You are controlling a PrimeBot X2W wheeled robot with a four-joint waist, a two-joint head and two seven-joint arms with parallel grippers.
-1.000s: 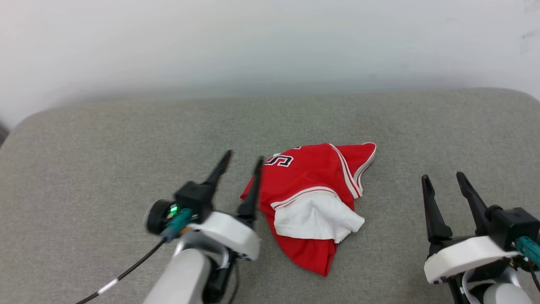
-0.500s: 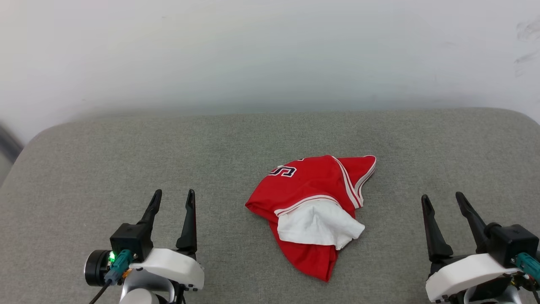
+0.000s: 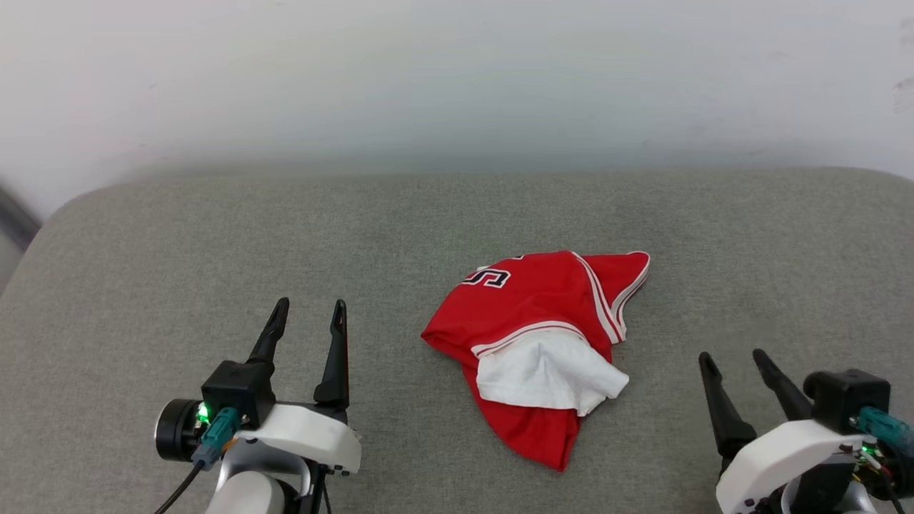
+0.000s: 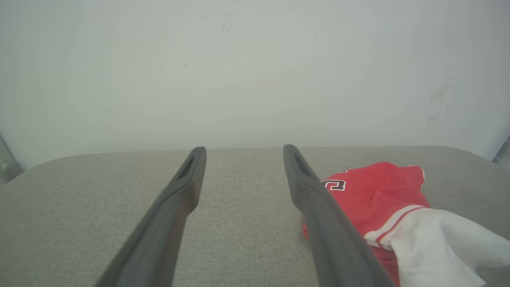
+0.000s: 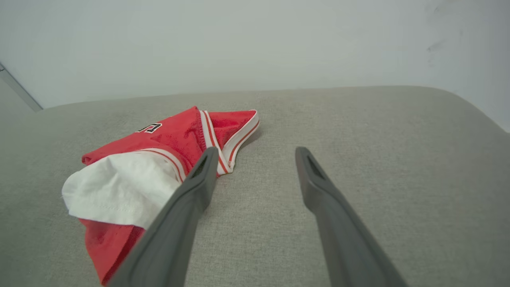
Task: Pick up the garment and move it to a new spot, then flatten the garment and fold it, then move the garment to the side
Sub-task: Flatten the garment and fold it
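Two grippers stand at the bottom of the head view, and both are open with nothing between the fingers. The left gripper (image 3: 310, 305) is at the lower left, and its two dark fingers point up the frame with a moderate gap between them. The right gripper (image 3: 731, 355) is at the lower right corner, with its fingers also apart and leaning a little to the left. Neither one touches the cloth.

The jersey (image 3: 535, 300) lies crumpled in a heap on the grey cushion (image 3: 214, 235), a little right of the centre of the frame, between the two grippers. It is mostly red. A white sleeve panel (image 3: 546, 371) is turned out on its lower part, bordered with red-and-white stripe trim. A piece of the black-and-white number print (image 3: 487, 277) shows at its upper left edge.

In the left wrist view the jersey is at the right edge, partly behind the right-hand finger. In the right wrist view it is at the left, and the left-hand finger covers a part of it. A pale wall (image 3: 428, 71) rises behind the cushion at the top of the frame.
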